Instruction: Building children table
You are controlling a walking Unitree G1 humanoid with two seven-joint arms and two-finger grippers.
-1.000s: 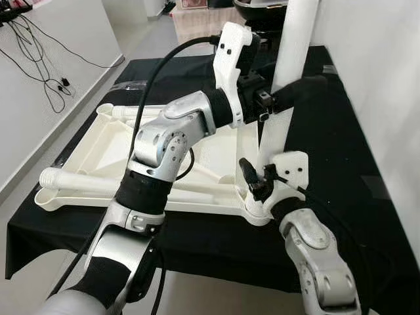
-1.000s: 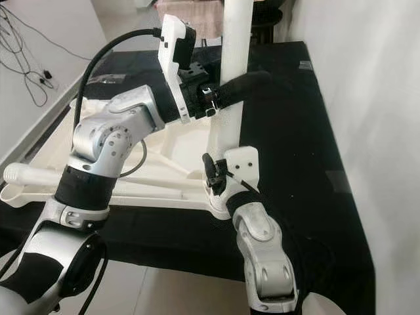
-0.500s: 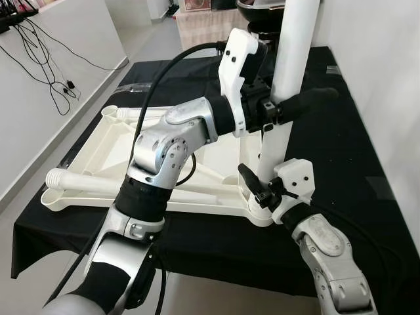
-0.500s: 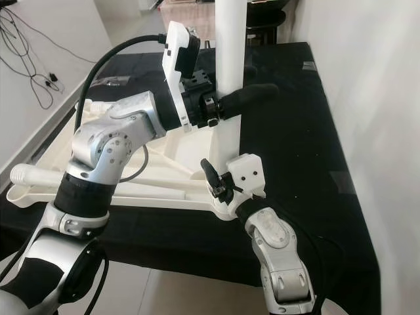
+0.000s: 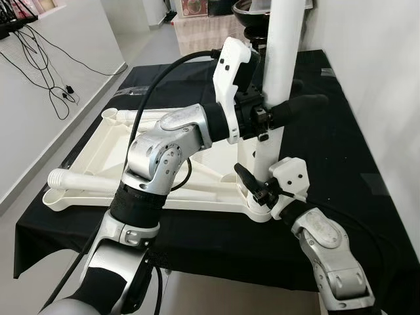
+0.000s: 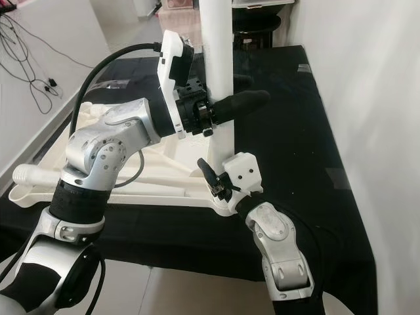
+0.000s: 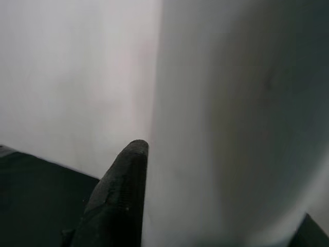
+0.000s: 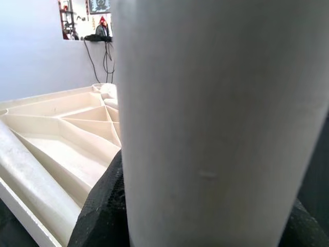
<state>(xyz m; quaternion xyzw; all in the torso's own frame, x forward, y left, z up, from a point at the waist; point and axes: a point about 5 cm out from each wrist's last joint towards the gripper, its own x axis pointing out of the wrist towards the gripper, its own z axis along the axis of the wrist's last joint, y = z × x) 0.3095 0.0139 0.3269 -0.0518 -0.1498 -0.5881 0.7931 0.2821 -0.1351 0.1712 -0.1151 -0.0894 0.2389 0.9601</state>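
Right gripper (image 5: pixel 252 185) nearest, low at the base of the upright white table leg (image 5: pixel 279 59), jaws pinching the leg just above the near-right corner socket of the tabletop (image 5: pixel 111 147). Right wrist view: black fingers (image 8: pixel 100 206) pressed on both sides of the leg, ribbed underside of the tabletop behind.

Tabletop is white plastic, lying upside down on the black-covered surface (image 5: pixel 341 151), ribs up. Loose leg (image 5: pixel 82 180) lies across its near-left edge; another loose leg (image 5: pixel 128 113) lies at the far-left corner.

Left gripper (image 5: pixel 275 113) higher up, arm crossing over the tabletop, jaws closed around the upright leg at mid-height; one black finger (image 5: pixel 302 105) sticks out past the leg on the right. Left wrist view: finger (image 7: pixel 115 195) touching the leg, very close, blurred. Left arm and its black cable (image 5: pixel 164 72) block much of the tabletop middle.

Right: white wall (image 5: pixel 380 79) close beside the surface. Left: white wall with dangling black wires (image 5: pixel 46 79), grey floor (image 5: pixel 26 216) below. Far: dark round object (image 5: pixel 252 10) behind the leg top, cannot tell what it is.
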